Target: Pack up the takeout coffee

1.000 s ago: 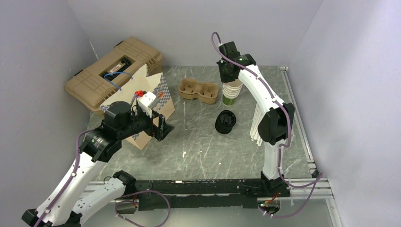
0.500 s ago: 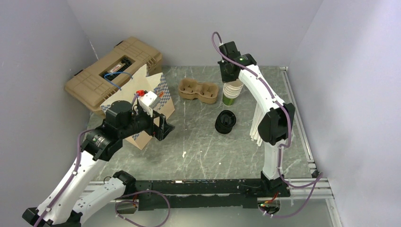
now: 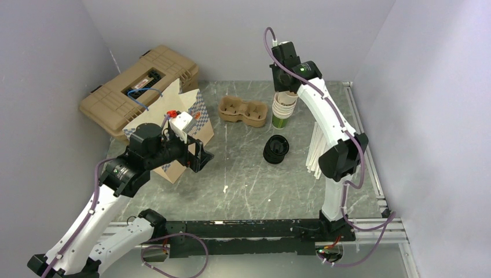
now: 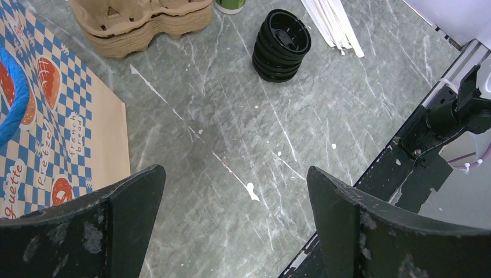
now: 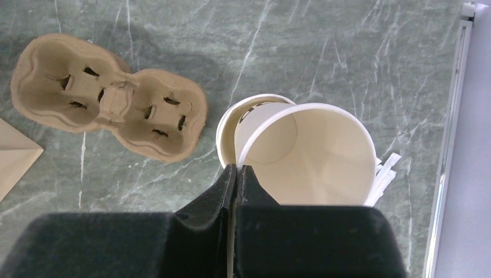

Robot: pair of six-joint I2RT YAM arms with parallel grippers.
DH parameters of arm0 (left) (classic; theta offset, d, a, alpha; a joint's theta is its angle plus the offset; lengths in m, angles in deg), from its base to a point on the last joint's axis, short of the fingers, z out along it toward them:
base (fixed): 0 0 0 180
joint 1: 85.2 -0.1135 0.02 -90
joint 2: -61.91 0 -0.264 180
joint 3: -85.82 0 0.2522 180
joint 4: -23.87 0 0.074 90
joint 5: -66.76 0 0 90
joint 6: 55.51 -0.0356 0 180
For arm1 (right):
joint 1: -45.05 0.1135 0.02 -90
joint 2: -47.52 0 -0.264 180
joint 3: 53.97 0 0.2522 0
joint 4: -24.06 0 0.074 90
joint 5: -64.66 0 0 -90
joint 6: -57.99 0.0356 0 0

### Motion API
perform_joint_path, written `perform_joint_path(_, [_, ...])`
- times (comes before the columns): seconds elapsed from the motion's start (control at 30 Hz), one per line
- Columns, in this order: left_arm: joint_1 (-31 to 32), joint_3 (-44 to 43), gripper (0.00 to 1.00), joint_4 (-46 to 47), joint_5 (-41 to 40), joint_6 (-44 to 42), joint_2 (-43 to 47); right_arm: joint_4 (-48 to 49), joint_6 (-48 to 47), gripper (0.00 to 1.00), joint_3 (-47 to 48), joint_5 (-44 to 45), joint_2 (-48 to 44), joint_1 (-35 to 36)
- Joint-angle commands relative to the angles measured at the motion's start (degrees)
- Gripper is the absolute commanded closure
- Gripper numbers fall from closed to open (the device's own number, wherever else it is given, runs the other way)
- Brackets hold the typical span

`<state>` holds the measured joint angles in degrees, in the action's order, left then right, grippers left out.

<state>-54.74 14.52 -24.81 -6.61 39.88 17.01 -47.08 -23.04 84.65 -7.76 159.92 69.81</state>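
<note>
1. A tan toolbox (image 3: 139, 87) sits at the far-left corner of the desk (image 3: 243, 185).
2. A checked paper bag (image 3: 200, 113) stands just in front of the toolbox.
3. The left pincer (image 4: 234, 179) hovers beside the bag. Its jaws are spread wide and hold nothing.
4. A cardboard carrier (image 5: 110, 104) lies on the desk right of the bag, with both wells vacant.
5. A lid stack (image 4: 282, 45) stands nearer the arms, apart from the carrier.
6. The cup stack (image 3: 282, 119) stands just right of the carrier.
7. The right pincer (image 5: 236, 171) is above the cup stack. Its jaws are pressed together on the near rim wall of one cup (image 5: 312, 156).
8. The cup is tilted, lidless and raised, with its base over the mouth of the stack. Whether it has cleared the stack cannot be told.
9. White straws (image 3: 315, 150) lie on the desk right of the lid stack.
</note>
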Motion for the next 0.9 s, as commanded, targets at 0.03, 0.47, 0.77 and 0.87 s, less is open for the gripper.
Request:
perform_joint_path(0.03, [0.1, -0.1, 0.01, 2.0, 0.4, 0.4, -0.3, 0.2, -1.2, 1.00, 3.2, 3.9, -4.5, 1.4])
perform_joint_path(0.47, [0.1, 0.1, 0.01, 1.8, -2.0, 0.4, 0.0, -0.2, -3.3, 1.00, 0.8, 8.4, -13.7, 9.5])
perform_joint_path(0.77, [0.1, 0.1, 0.01, 1.2, -10.5, 0.2, 2.6, 0.6, -2.9, 1.00, -12.1, 3.5, -25.6, 17.5])
perform_joint_path(0.87, [0.0, 0.2, 0.01, 0.9, -15.9, 0.4, 3.0, -1.3, -2.4, 1.00, -14.6, 2.6, -27.1, 22.1])
